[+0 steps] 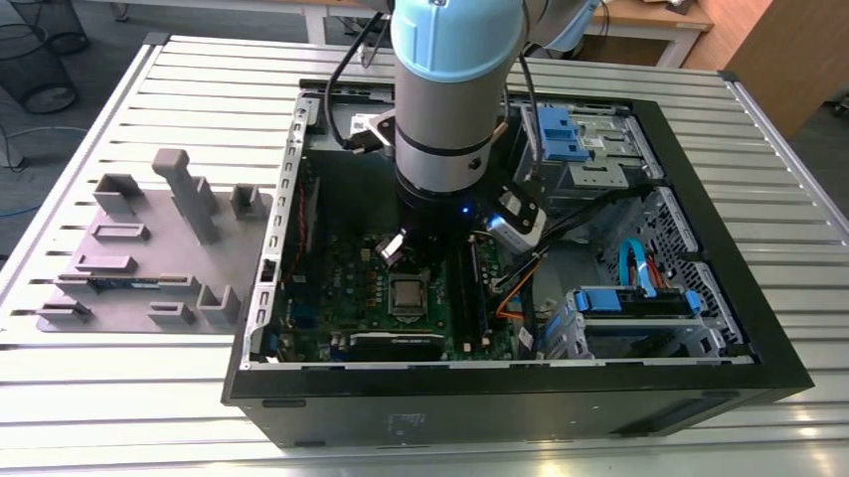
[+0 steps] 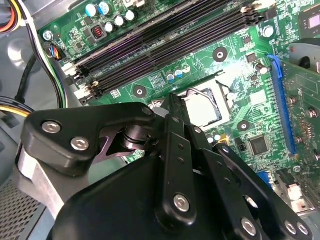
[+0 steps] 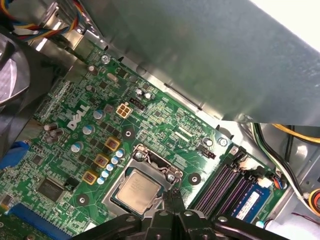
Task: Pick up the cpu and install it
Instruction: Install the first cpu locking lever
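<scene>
This is a robotics lab or assembly test cell. In the exterior view an open desktop computer case [image 1: 531, 328] lies on a tabletop [image 1: 796, 179] of ribbed aluminium slats, with an industrial robot arm [image 1: 451, 99] reaching down into it. At the case's 9 o'clock sits a grey fixture tray [image 1: 146, 248] of moulded part holders. At 12 o'clock beyond the tabletop stand wooden desks [image 1: 663, 20], and at 10 o'clock a wire wastebasket [image 1: 34, 60] stands on the grey floor. Both wrist views show the bare green motherboard [image 3: 100, 135].
</scene>
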Controlling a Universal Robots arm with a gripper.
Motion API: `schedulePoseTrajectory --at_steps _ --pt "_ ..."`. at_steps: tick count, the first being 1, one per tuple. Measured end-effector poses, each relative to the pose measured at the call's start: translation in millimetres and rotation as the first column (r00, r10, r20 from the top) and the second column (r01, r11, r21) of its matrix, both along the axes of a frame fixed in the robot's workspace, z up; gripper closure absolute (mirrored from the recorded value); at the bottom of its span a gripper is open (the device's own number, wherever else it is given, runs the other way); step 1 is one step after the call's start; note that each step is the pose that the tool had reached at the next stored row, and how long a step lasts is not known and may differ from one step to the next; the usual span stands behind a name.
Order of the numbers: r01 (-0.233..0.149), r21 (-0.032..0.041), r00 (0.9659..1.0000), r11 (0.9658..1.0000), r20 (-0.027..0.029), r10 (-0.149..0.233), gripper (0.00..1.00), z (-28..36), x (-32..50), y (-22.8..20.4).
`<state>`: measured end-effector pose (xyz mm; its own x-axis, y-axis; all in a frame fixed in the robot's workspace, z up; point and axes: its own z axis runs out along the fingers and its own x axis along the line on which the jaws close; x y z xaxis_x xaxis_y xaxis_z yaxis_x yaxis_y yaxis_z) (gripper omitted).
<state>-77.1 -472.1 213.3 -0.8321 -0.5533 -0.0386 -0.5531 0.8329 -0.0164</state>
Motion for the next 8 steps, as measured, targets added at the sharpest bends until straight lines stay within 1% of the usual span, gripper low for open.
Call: schedulePoseTrajectory --at_steps 3,8 --pt "0.013 -0.0006 0.9999 0.9999 0.0 -0.013 0.89 -0.1 0.1 -0.2" --pt "0.019 -0.001 0.9998 0.9998 0.0 -0.019 0.89 -1.1 0.2 -0.8"
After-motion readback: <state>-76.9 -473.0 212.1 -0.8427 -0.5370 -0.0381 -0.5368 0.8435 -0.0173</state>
